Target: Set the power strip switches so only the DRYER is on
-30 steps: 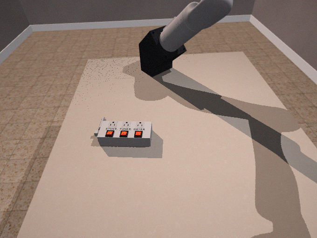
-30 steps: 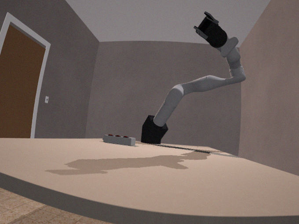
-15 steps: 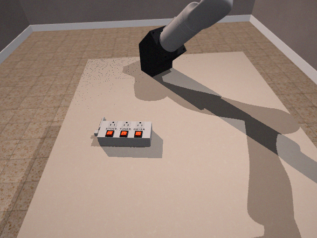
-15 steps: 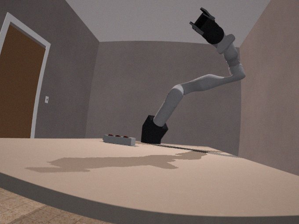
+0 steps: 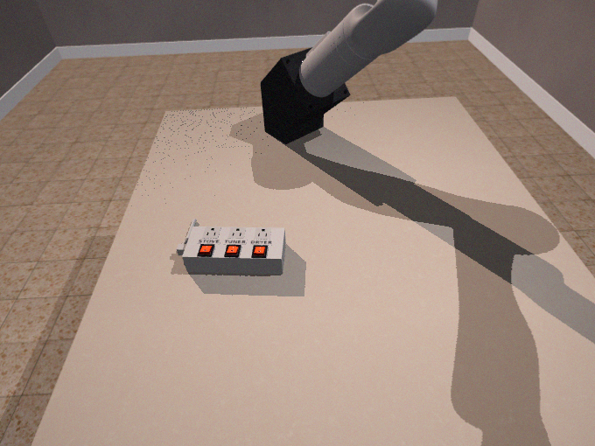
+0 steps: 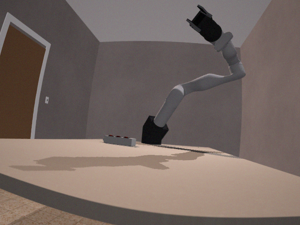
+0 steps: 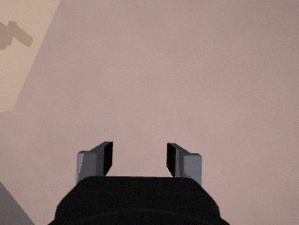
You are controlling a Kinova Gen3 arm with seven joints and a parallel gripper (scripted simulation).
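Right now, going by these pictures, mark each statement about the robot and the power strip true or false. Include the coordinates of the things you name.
1. The pale grey box-shaped power strip point(image 5: 234, 266) point(image 6: 119, 140) lies flat on the beige table point(image 5: 288, 365) point(image 6: 155, 189). True.
2. It carries four rocker switches. False: it carries three, all orange-red.
3. The label DRYER stands between STOVE and TUNER. False: TUNER is in the middle.
4. The black jaws stand open, with nothing between them. True.
5. The jaws are touching a switch. False: they are raised high above the table, away from the strip.

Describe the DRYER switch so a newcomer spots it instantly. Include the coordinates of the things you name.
On the pale table point(image 5: 336, 336) point(image 6: 169, 189) sits a white power strip point(image 5: 235, 267) point(image 6: 118, 140). Along its top runs a row of three orange rocker switches. The DRYER switch point(image 5: 259, 251) point(image 6: 126, 137) is the one farthest from the bracket-like end piece point(image 5: 188, 236), beneath the DRYER lettering.
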